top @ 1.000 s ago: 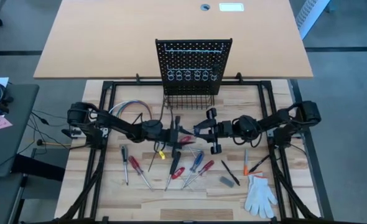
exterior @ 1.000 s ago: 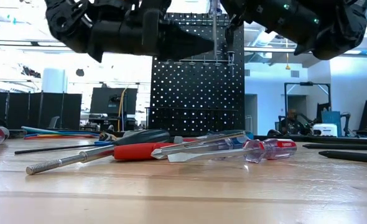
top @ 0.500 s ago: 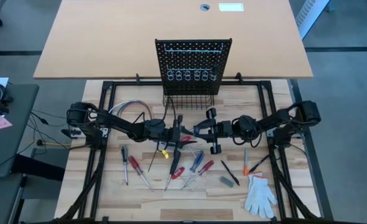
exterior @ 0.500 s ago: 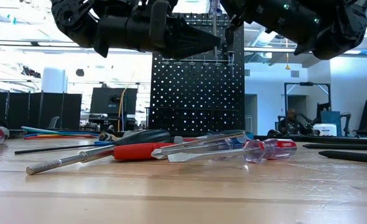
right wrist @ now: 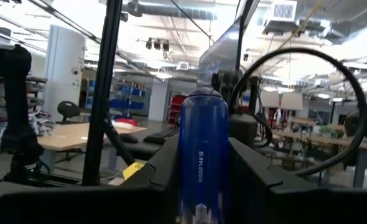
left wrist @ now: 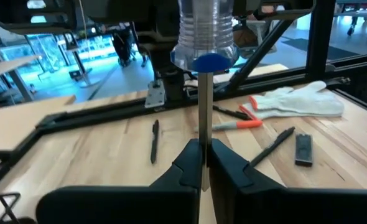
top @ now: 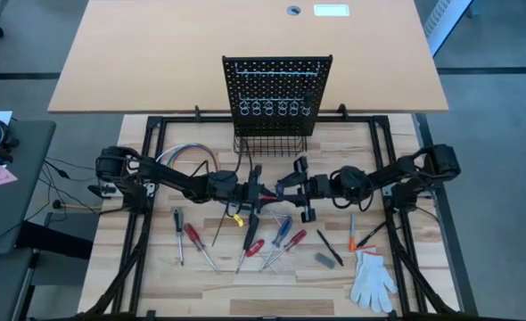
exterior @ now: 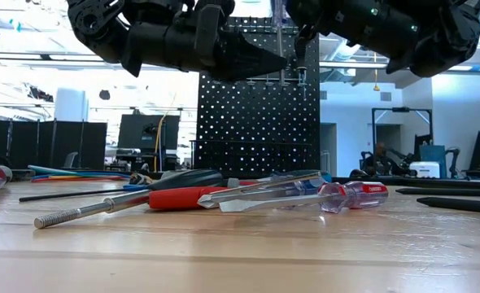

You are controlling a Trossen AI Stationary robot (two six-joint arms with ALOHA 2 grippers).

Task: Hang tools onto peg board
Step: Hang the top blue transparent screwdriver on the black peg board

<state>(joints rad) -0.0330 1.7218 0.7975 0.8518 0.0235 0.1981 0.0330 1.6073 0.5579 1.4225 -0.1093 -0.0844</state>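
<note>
A blue-handled screwdriver [right wrist: 202, 149] is up in the air over the middle of the table, passed between the two arms. Its thin metal shaft [left wrist: 203, 143] points down and its blue handle points up.

The left gripper [left wrist: 203, 163] is squeezed tight on the shaft, with both dark fingers pressed flat against it. The right gripper [right wrist: 202, 165] has its fingers on each side of the blue handle. They look close to the handle, but I cannot tell if they are gripping it or letting go.

To do this step well, only one gripper should let go, and only when the other has a firm hold. The shaft is thin and smooth, so it could slip or spin if the left gripper is not tight. The right arm should back away level to the right, off the side of the handle, so it does not knock the tool sideways.

The peg board [top: 277, 94] stands upright at the back of the table, well apart from both grippers, with silver rings [top: 275, 110] in a row and a black wire basket [top: 267, 143] under them. The shaft has to go down through a ring, and the tool is already tip-down.

Other screwdrivers [top: 250, 251] lie on the table [top: 245, 290] below, with a white glove [top: 371, 278] near the right corner.
</note>
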